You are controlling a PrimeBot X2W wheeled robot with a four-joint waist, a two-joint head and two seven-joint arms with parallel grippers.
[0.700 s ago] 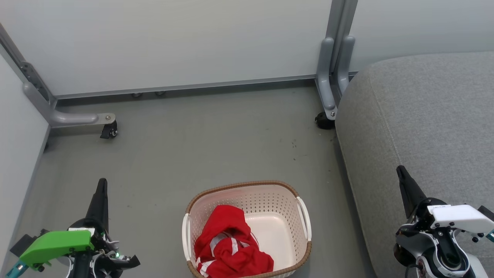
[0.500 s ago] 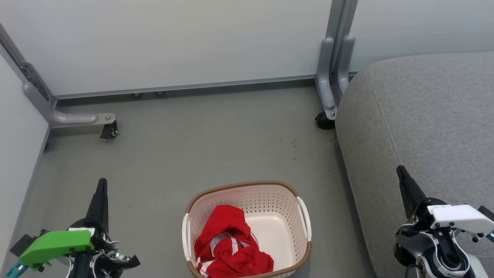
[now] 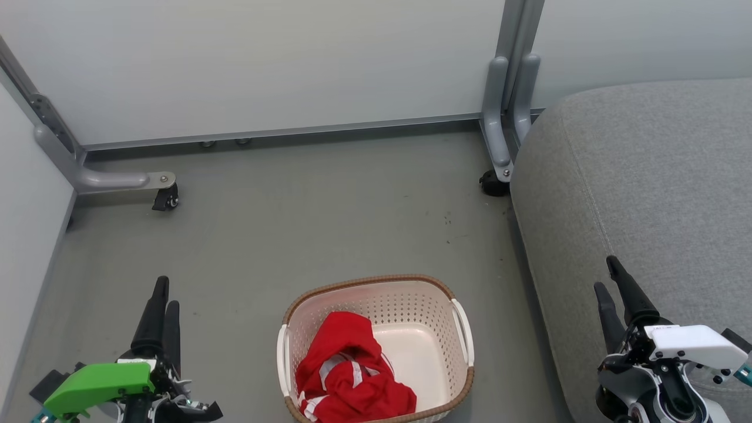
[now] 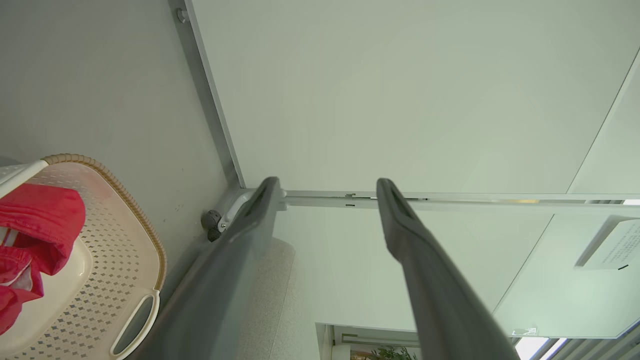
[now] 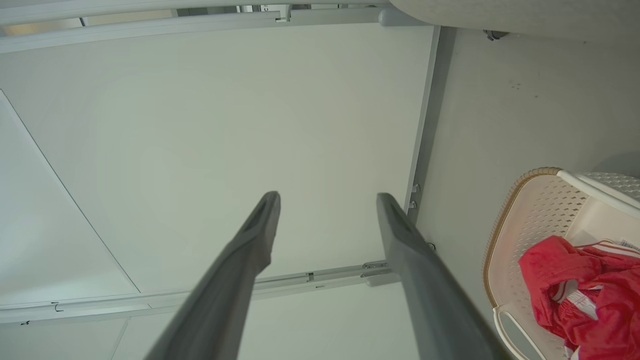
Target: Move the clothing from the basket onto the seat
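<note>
Found the basket (image 3: pixel 376 279) standing on the floor (image 3: pixel 294 223), just beside the seat (image 3: pixel 646 176). Noted the clothing (image 3: pixel 346 370) bunched in the basket's near-left part, red with white stripes. Confirmed the left gripper (image 3: pixel 166 294) with jaws spread apart, gripping nothing, well left of the basket. Confirmed the right gripper (image 3: pixel 605 274) likewise spread and empty, seen against the seat's edge.

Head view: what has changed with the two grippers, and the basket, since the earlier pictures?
Both grippers opened: the left gripper and the right gripper now each show two spread fingers where one showed, and sit slightly lower in the picture. Nothing was gripped or released. The clothing, the basket and the seat stayed put.
</note>
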